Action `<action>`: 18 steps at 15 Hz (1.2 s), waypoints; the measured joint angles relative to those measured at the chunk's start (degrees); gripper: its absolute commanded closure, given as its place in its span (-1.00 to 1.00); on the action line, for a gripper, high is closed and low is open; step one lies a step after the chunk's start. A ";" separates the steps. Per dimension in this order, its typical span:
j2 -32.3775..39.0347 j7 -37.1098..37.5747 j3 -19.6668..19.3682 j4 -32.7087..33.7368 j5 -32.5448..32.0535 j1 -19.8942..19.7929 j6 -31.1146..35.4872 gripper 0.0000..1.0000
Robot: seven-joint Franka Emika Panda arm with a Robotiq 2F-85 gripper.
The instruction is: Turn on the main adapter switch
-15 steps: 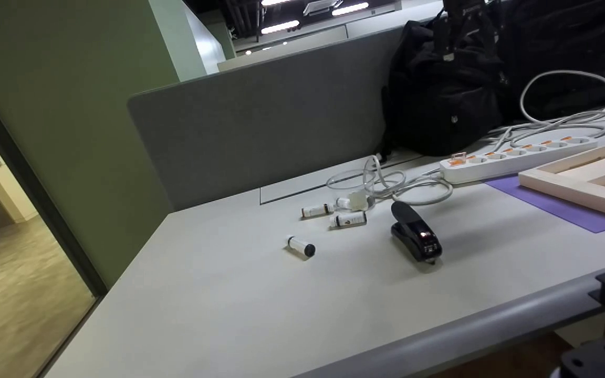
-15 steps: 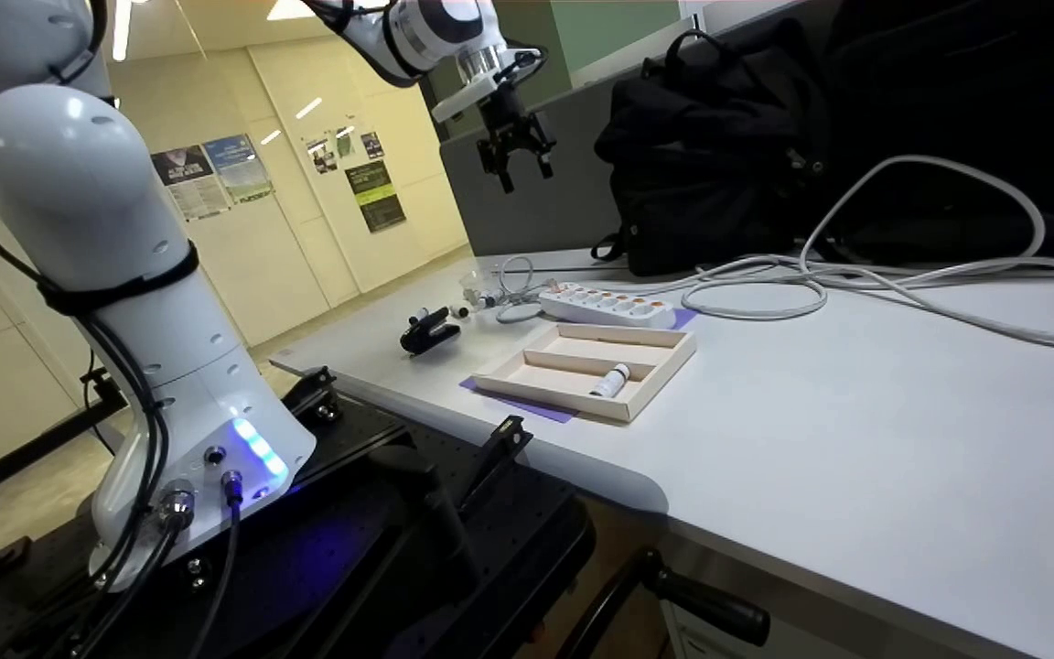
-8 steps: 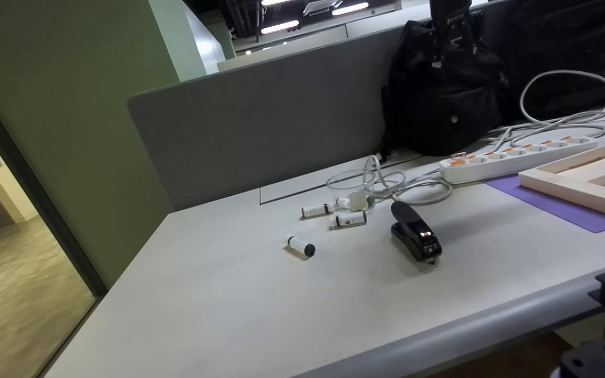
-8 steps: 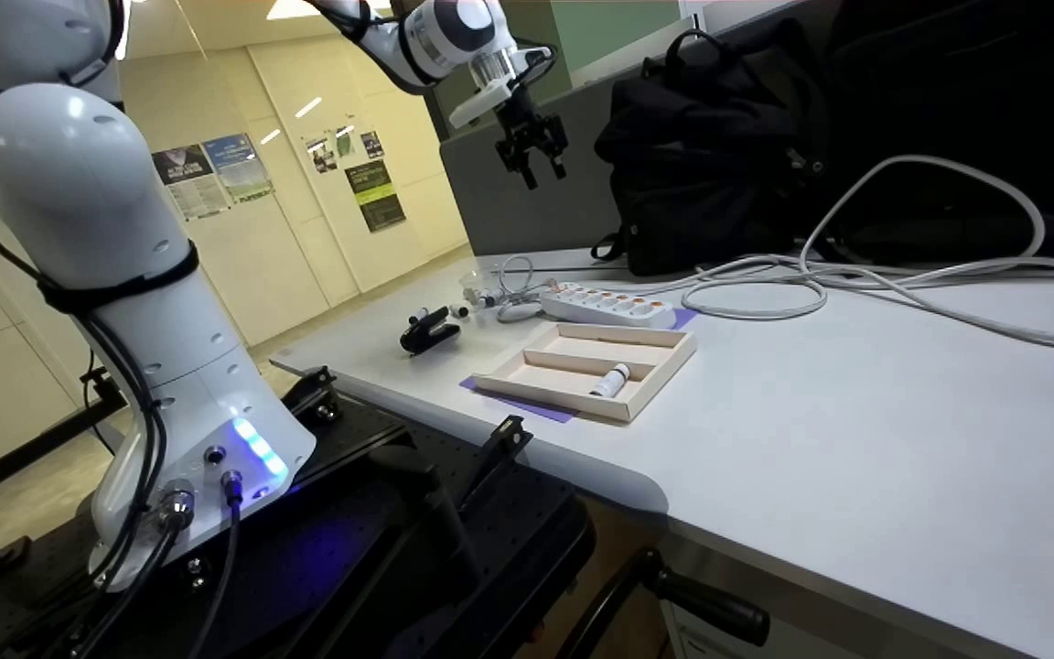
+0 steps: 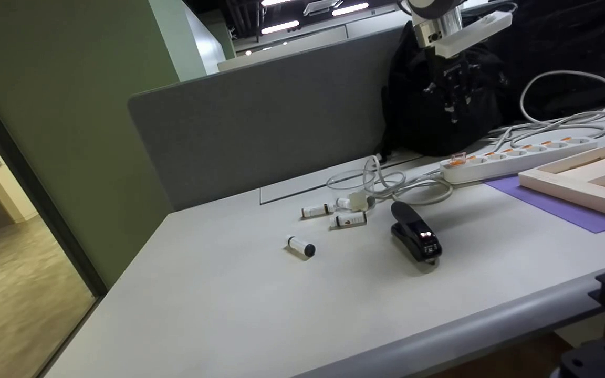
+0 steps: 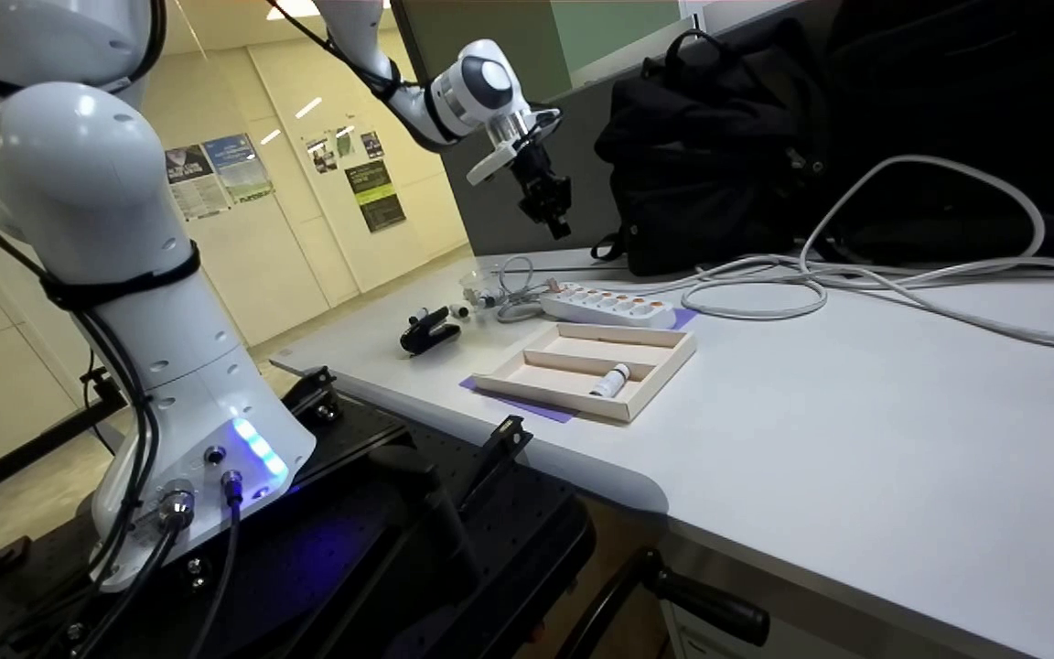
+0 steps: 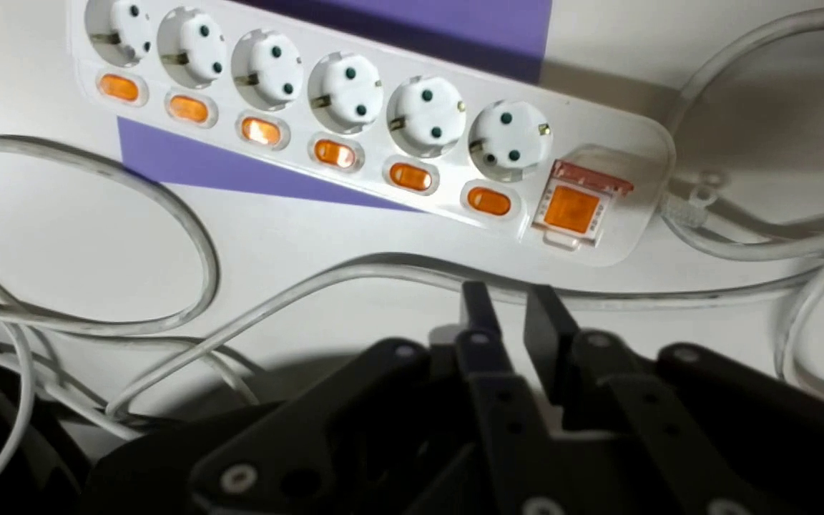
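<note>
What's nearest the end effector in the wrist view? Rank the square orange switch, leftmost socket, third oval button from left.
1. Square orange switch: right end of the power strip.
2. Third oval button: lower edge, left half.
3. Leftmost socket: far left end.

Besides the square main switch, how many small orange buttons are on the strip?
6, left to right along the strip in the wrist view: first button, second, third, fourth, fifth, sixth, nearest the square switch. None looks hidden.
</note>
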 measured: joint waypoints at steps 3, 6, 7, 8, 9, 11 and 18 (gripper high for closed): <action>2.44 2.01 -0.93 0.32 0.11 1.64 1.03 1.00; 4.00 2.84 -1.24 0.88 0.21 2.39 1.04 1.00; 4.45 2.94 -1.35 1.08 0.24 2.53 1.06 1.00; 4.94 3.06 -1.45 1.28 0.33 2.57 1.23 1.00; 5.49 3.17 -1.56 1.54 0.61 2.53 1.60 1.00; 6.80 3.18 -1.57 2.26 2.30 2.28 2.02 1.00; 11.43 3.16 -1.51 5.77 6.55 2.41 1.99 1.00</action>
